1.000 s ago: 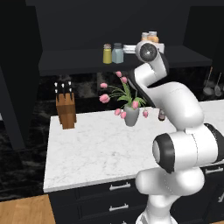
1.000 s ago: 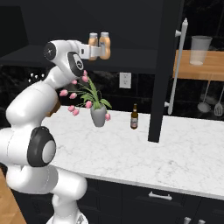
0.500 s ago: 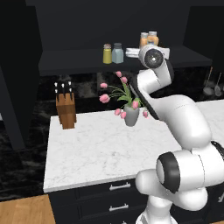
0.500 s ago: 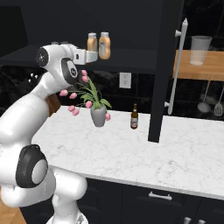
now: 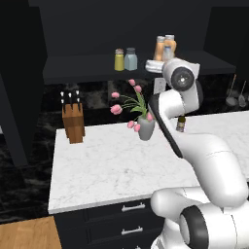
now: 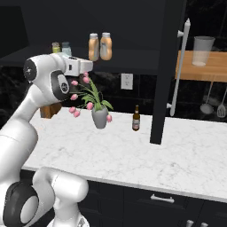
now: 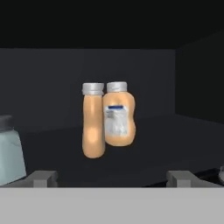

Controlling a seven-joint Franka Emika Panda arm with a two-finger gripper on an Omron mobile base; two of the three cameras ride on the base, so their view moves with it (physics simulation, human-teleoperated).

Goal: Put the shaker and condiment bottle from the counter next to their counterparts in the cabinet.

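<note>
Found the claw [image 7: 113,178] released, its two light grey fingertips [image 7: 41,177] spread well apart and nothing held between them. Saw it raised to the height of the cabinet shelf [image 5: 87,70] and aimed into the dark recess, short of the bottles and touching neither.

Straight ahead of it, in the hand view, made out an orange bottle [image 7: 93,127] and a twin bottle [image 7: 119,120], both upright on the shelf with grey caps, pressed side by side. Read a white label on the twin; saw only plain orange on the other. Could not tell which of the two was the task's own, alike as they were.

Further along the shelf, noted the blue-grey shaker [image 5: 130,59] with its dark cap, upright and just beside the yellow-green shaker [image 5: 119,60], the pair well apart from the bottles. Caught the same blue-grey shaker at the left edge of the hand view, cut off by the frame.

Below the shelf, saw the marble counter [image 5: 107,165] over black drawers [image 5: 126,214] with silver handles. On it, found a grey vase of pink tulips [image 5: 146,127] near the arm, a wooden knife block [image 5: 73,119] toward the far left corner, and a thin brown bottle [image 6: 136,119] upright by the back wall, near the vase.
</note>
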